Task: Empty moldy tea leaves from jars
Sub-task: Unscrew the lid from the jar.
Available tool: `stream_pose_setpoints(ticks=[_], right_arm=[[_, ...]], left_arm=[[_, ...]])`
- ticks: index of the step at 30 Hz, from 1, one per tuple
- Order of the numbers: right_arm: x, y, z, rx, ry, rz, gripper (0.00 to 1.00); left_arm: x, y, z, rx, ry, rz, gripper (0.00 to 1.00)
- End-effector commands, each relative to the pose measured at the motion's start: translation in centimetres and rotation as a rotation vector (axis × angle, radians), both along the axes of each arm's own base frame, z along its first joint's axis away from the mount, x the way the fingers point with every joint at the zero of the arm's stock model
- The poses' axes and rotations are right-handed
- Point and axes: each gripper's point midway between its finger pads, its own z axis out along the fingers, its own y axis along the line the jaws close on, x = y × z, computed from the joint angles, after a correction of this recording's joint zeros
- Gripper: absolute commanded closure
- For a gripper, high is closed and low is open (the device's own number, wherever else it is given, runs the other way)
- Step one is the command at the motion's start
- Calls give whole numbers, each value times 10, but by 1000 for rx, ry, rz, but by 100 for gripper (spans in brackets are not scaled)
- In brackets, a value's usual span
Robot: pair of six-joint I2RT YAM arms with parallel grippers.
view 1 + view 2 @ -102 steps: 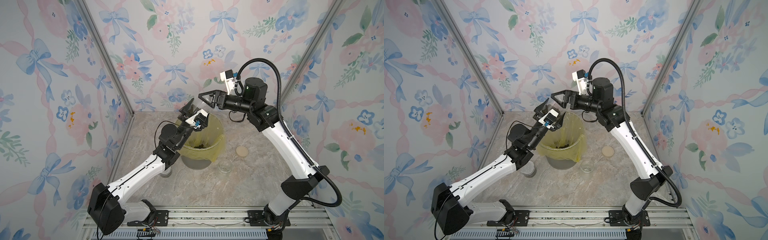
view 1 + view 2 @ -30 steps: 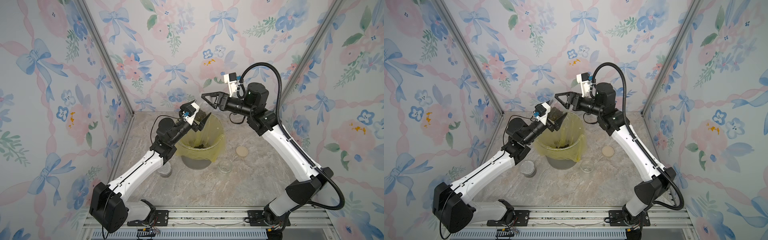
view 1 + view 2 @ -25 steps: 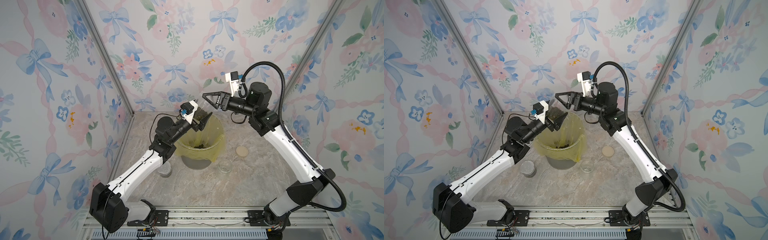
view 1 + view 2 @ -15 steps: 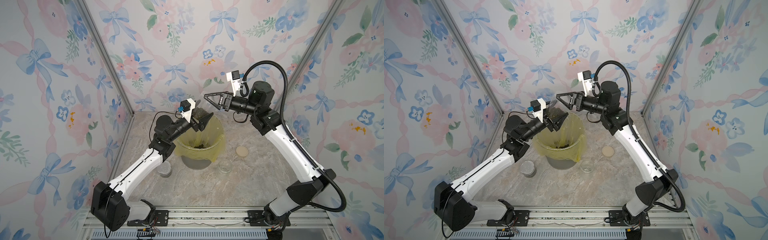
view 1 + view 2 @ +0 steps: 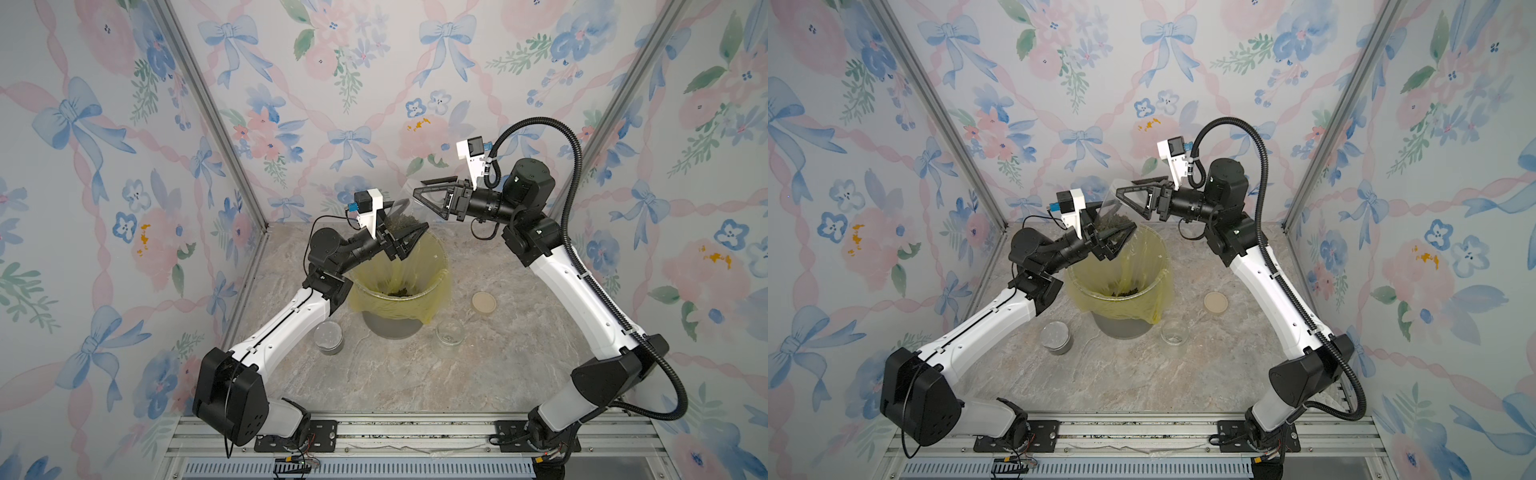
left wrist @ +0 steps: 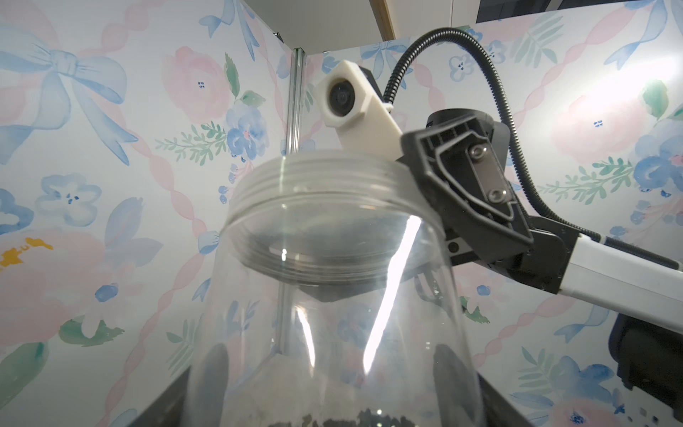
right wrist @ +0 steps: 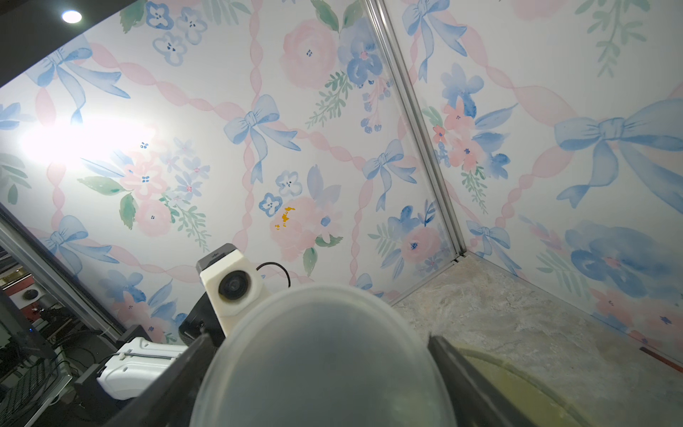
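Nearest the rail, two jars stand on the table [image 5: 415, 374], one on either side of the bin. A jar with a greyish top [image 5: 328, 337] is on the left arm's side and an open jar [image 5: 449, 332] on the right arm's side. Between them, the yellow-lined bin [image 5: 390, 328] holds a small clump of leaves [image 5: 401, 293] at its bottom. A tan disc [image 5: 483, 302] lies flat just beyond the open jar.

Farther back, above the bin's far rim, the left gripper [image 5: 1115, 218] is clamped on the body of the third jar [image 6: 332, 332]. Its pads [image 6: 218, 373] show dark through the clear wall on opposite sides. The moldy tea leaves [image 5: 400, 223] sit in this jar's lower end. The right gripper [image 5: 419, 187] is closed across the frosted lid [image 7: 321, 351] at the jar's mouth. Whether that lid is threaded on or loose I cannot tell through the clear wall.

The jar looks light, rigid and smooth, so it could spin or slip under a twist. Holding it mid-body, with the lid taken by its rim, seems right. The leaves are loose and crumbly and should pour freely once the jar is tipped. Some bits may cling to the wall and need a shake.
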Motion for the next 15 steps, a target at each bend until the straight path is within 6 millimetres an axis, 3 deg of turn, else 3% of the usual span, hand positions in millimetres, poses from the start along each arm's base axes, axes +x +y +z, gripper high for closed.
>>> stream_pose_setpoints(ticks=[1, 7, 15], right_arm=[[-10, -4, 10, 18, -80, 93, 39], [-12, -8, 19, 37, -102, 112, 34], [-15, -7, 18, 38, -95, 116, 14]], left_arm=[[-8, 14, 39, -115, -15, -51, 60], [-8, 11, 36, -95, -30, -54, 60], [-4, 11, 23, -20, -80, 48, 60]])
